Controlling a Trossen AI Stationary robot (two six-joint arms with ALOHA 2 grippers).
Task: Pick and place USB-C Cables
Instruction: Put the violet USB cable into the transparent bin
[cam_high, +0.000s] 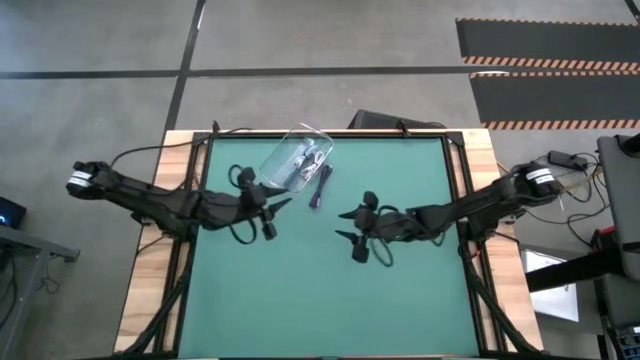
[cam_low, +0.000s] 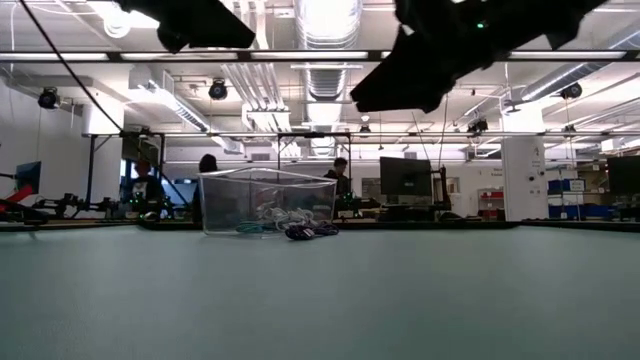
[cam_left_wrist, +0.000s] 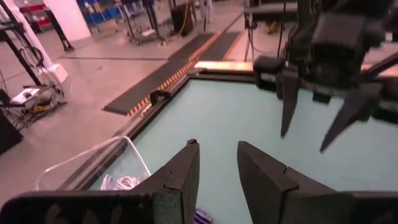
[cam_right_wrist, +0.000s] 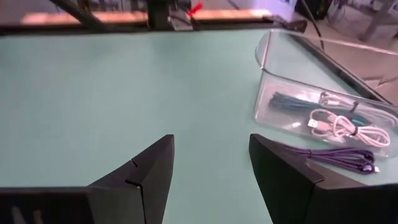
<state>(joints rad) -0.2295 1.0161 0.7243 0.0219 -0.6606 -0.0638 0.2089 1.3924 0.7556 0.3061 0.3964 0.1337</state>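
Observation:
A clear plastic box (cam_high: 293, 160) stands at the table's far middle. Inside it lie a dark teal cable (cam_right_wrist: 291, 102) and two white cables (cam_right_wrist: 341, 127), coiled on the box floor. A dark purple cable (cam_right_wrist: 339, 158) lies on the green mat just outside the box wall, also in the high view (cam_high: 320, 187). My left gripper (cam_high: 275, 215) hovers in front of the box, open, with nothing between its fingers (cam_left_wrist: 186, 168). My right gripper (cam_high: 342, 225) hovers right of the purple cable, partly open and bare, facing the box (cam_right_wrist: 211, 140).
The green mat (cam_high: 320, 300) stretches bare toward the near edge. A wooden frame with black rails (cam_high: 470, 160) rims the table. In the low view the box (cam_low: 265, 200) and purple cable (cam_low: 300, 232) sit far back, with both arms overhead and people in the room behind.

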